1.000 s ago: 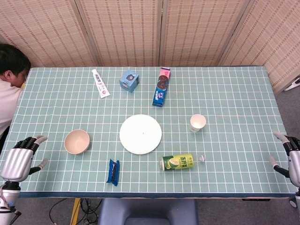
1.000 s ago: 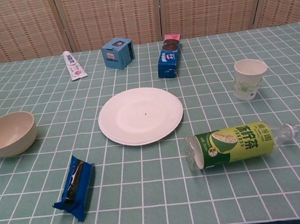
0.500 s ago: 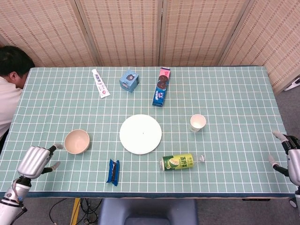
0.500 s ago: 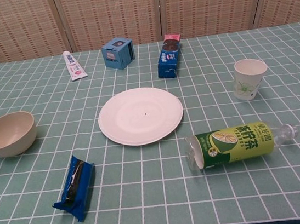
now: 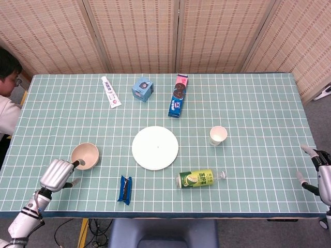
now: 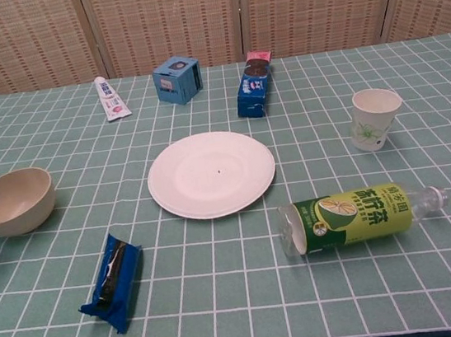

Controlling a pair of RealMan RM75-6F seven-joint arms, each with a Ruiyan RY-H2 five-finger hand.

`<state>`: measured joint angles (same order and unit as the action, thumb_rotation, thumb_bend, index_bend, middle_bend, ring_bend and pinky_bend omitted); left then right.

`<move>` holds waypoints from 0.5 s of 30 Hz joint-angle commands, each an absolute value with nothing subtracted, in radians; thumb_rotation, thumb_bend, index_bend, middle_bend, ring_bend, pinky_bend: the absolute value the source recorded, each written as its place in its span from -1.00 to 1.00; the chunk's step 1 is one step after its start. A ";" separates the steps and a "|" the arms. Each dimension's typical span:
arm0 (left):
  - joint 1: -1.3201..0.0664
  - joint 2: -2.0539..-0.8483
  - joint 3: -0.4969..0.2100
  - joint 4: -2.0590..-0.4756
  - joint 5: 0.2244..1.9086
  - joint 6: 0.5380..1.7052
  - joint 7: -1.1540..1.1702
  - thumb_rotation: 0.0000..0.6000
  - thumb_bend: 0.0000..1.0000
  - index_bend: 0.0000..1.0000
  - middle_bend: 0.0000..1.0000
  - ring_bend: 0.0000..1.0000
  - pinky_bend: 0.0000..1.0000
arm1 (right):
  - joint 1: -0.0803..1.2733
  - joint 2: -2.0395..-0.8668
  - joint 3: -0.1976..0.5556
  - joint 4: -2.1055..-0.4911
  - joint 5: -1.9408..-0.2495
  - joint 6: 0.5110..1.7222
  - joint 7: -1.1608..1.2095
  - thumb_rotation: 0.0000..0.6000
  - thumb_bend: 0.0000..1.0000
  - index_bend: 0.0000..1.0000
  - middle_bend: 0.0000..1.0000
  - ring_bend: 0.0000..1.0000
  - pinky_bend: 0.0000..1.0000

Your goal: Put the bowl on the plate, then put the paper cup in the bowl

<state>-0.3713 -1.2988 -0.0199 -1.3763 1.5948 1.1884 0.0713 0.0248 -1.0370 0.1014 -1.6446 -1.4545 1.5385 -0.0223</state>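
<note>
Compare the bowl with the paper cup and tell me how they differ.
The bowl is beige, wide and low; the paper cup is white with a green leaf print, narrow and tall. The bowl sits left of the plate, the paper cup to its right. The left hand has a fingertip at the bowl's rim; nothing touches the paper cup, and the right hand is far from it. Both stand upright and look empty.

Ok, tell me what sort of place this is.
Probably a staged robot test setup indoors, not a home. A table under a green grid cloth is ringed by woven folding screens, with assorted groceries laid out apart, such as a bottle on its side and a cookie box.
</note>
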 commanded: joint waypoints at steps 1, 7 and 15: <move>-0.391 -1.321 -0.024 -1.356 1.581 1.162 0.080 1.00 -0.56 -0.26 0.92 0.86 0.99 | 0.023 -1.037 0.101 -1.644 -1.454 1.540 -0.020 1.00 -0.48 -0.61 -0.43 -0.54 -0.42; -0.417 -1.353 -0.028 -1.324 1.559 1.127 0.092 1.00 -0.56 -0.17 0.93 0.87 1.00 | 0.018 -1.037 0.099 -1.638 -1.449 1.541 -0.011 1.00 -0.48 -0.61 -0.43 -0.54 -0.42; -0.434 -1.368 -0.027 -1.303 1.529 1.096 0.103 1.00 -0.48 -0.08 0.94 0.87 1.00 | 0.013 -1.040 0.097 -1.630 -1.444 1.540 -0.003 1.00 -0.48 -0.61 -0.43 -0.54 -0.39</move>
